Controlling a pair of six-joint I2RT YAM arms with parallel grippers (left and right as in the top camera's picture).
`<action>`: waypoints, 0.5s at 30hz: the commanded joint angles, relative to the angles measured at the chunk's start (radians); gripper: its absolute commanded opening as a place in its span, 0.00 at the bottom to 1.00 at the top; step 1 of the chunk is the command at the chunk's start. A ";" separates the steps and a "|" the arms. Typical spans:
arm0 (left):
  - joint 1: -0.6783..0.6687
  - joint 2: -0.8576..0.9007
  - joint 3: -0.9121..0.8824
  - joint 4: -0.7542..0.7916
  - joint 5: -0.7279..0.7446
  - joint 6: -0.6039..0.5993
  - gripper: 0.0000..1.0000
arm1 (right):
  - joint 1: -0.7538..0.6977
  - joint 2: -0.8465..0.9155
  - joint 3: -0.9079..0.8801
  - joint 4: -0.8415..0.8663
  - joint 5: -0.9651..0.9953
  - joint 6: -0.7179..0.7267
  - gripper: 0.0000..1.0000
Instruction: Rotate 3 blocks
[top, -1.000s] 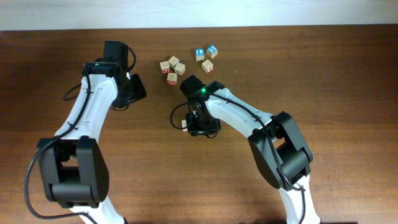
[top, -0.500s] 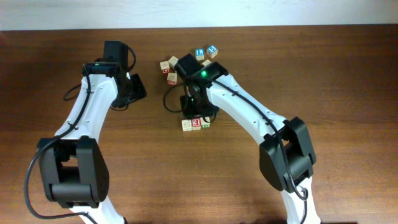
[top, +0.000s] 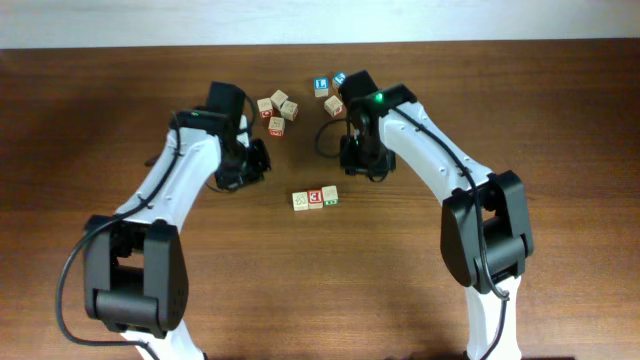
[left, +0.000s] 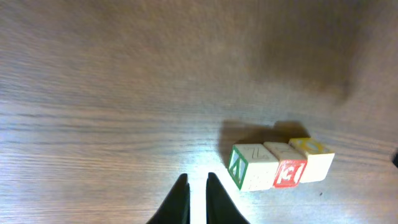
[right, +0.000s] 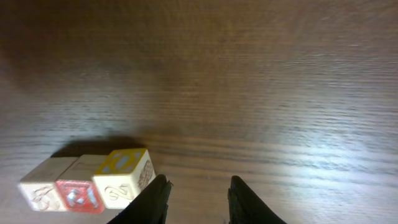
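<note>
Overhead, three blocks (top: 315, 198) in a row, left hand (left: 196, 182) nearly closed, right hand (right: 200, 183) parted, both empty

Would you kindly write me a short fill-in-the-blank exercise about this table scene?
The row of blocks in mid-table numbers ____ blocks. Its middle block shows a ____ face. The right gripper is ____ and holds nothing.
Missing words: three; red; open.

Ten wooden cubes (top: 315, 198), two arms (top: 180, 180).
</note>
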 joint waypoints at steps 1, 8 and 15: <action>-0.023 0.020 -0.061 0.045 0.027 -0.029 0.04 | 0.003 0.008 -0.110 0.070 -0.070 -0.010 0.32; -0.083 0.022 -0.120 0.144 0.029 -0.029 0.08 | 0.005 0.008 -0.230 0.222 -0.113 -0.014 0.32; -0.127 0.033 -0.127 0.164 0.034 -0.029 0.09 | 0.005 0.008 -0.294 0.278 -0.122 -0.013 0.32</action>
